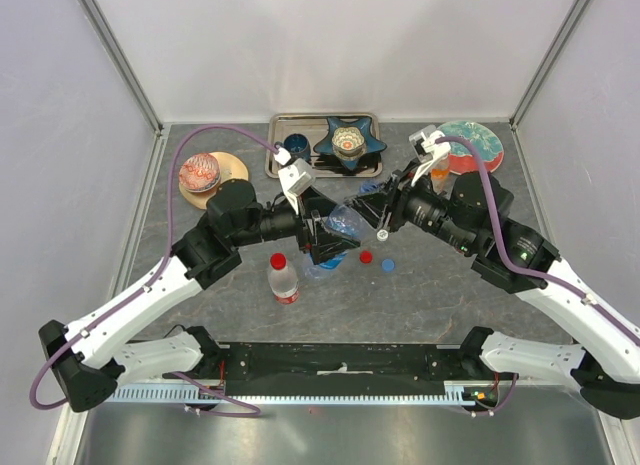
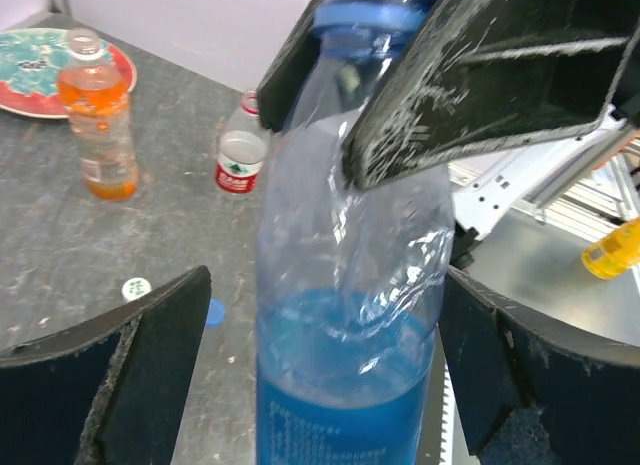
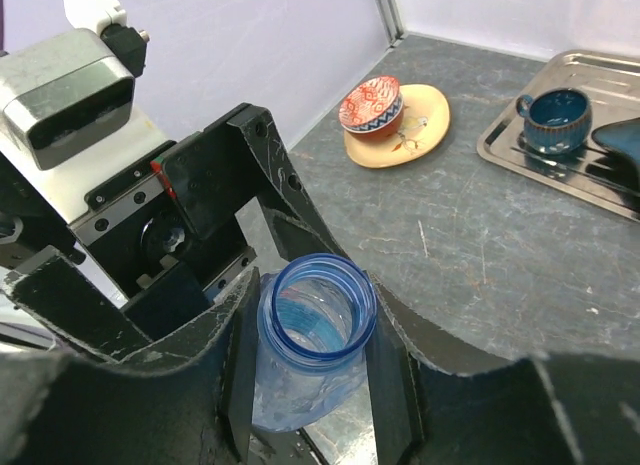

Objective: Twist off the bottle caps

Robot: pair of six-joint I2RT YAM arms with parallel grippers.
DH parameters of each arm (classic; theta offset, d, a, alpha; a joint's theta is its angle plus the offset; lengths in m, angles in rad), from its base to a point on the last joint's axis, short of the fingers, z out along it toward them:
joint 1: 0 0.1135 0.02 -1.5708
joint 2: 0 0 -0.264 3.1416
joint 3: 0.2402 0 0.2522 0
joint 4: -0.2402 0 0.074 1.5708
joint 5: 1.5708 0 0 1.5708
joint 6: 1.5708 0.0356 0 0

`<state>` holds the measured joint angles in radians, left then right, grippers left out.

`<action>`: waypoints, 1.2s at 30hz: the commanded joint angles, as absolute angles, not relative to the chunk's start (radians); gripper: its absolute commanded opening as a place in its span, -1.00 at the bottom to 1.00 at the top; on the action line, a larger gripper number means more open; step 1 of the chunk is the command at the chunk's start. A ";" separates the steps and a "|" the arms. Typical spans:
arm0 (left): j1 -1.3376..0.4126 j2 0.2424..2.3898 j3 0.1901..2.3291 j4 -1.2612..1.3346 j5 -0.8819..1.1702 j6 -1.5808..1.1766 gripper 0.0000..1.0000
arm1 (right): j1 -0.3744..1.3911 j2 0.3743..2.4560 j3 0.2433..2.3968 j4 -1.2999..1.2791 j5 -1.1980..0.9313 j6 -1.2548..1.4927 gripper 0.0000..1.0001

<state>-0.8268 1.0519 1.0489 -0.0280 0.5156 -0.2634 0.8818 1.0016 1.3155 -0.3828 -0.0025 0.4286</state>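
Observation:
The blue-tinted bottle (image 1: pixel 345 225) hangs tilted above the table between both grippers, its mouth (image 3: pixel 345 345) open and uncapped. My right gripper (image 3: pixel 315 370) is shut on its neck, one finger on each side; it also shows in the top view (image 1: pixel 372 207). My left gripper (image 2: pixel 325 285) is open around the bottle's body (image 2: pixel 350 385), with a gap on one side. A red cap (image 1: pixel 366 256) and a blue cap (image 1: pixel 387 265) lie on the table below. A clear bottle (image 1: pixel 283 278) with a red cap stands near the left arm. The orange bottle (image 2: pixel 97 115) stands uncapped.
A second clear labelled bottle (image 2: pixel 240 155) and a white cap (image 2: pixel 135 288) lie beyond the held bottle. A metal tray (image 1: pixel 285 167) with a dark blue cup (image 1: pixel 296 143) and star dish is at the back. Patterned plates sit at back left (image 1: pixel 232 170) and back right (image 1: pixel 485 145).

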 commanded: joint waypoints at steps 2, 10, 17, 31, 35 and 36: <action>-0.827 1.002 1.106 -0.069 0.359 -0.192 0.99 | 0.882 0.976 1.399 -0.393 0.052 0.393 -0.39; -0.828 0.902 1.195 -0.199 0.097 -0.101 0.99 | 0.884 1.005 1.483 -0.448 0.378 0.296 -0.44; -0.828 0.712 1.169 -0.261 -0.190 -0.164 0.99 | 0.882 1.103 1.388 -0.313 0.834 0.112 -0.46; -0.828 0.549 0.934 -0.299 -0.242 -0.328 0.86 | 0.746 1.522 1.313 0.033 0.988 0.066 -0.50; -0.828 0.511 0.904 -0.299 -0.247 -0.331 0.85 | 0.706 1.604 1.295 0.142 1.019 0.038 -0.50; -0.828 0.500 0.897 -0.301 -0.248 -0.330 0.85 | 0.687 1.638 1.290 0.159 1.020 0.034 -0.49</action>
<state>-0.8307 0.5457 0.9031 -0.3202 -0.2108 -0.2893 0.7242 1.5814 1.3003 -0.0032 0.9600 0.0662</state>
